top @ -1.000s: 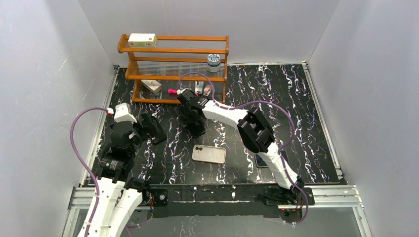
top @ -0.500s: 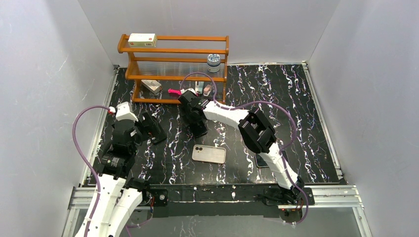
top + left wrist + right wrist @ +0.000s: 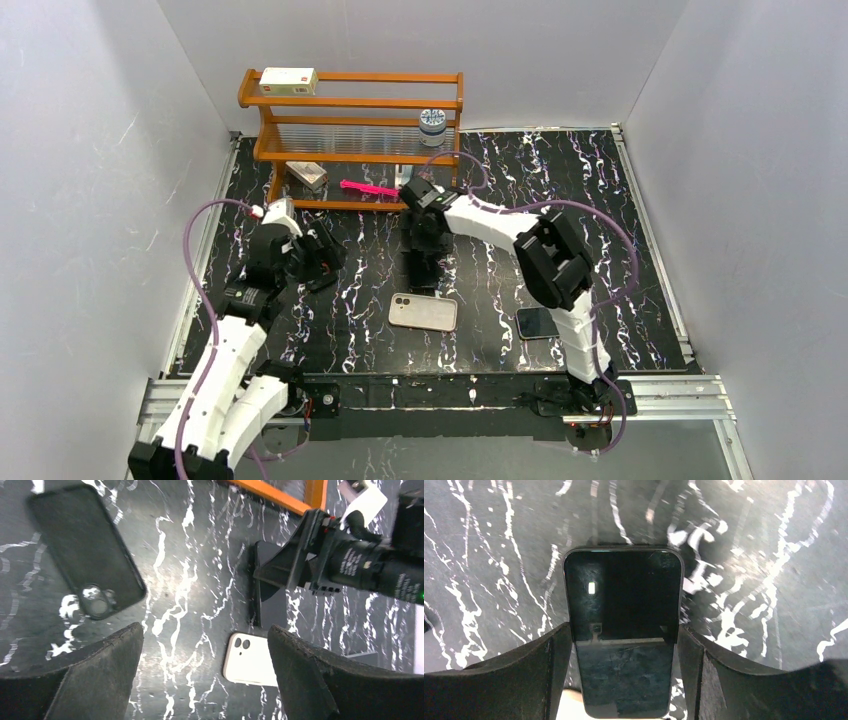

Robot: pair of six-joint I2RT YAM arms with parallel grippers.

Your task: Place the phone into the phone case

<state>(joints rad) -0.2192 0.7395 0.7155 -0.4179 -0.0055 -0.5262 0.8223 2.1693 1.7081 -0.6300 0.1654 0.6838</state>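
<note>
The phone [image 3: 623,630], with a dark glossy screen, is clamped by its long edges between my right gripper's [image 3: 624,642] fingers and held above the table. In the top view the right gripper [image 3: 421,258] hangs at mid table, just behind a white-backed phone. The left wrist view shows the held phone [image 3: 270,605] edge-on under that gripper. The phone case [image 3: 82,550] is a flat black shell with a camera hole, lying at that view's upper left. My left gripper [image 3: 205,630] is open and empty, hovering over the case; it also shows in the top view [image 3: 318,258].
A white-backed phone [image 3: 423,312] lies camera side up at front centre. Another dark phone [image 3: 537,322] lies flat at the front right. A wooden rack [image 3: 350,105] with a box, a jar and small items stands at the back. White walls surround the table.
My right gripper has carried the phone right and a little nearer, uncovering the front-right phone. My left arm has reached to the right, still open.
</note>
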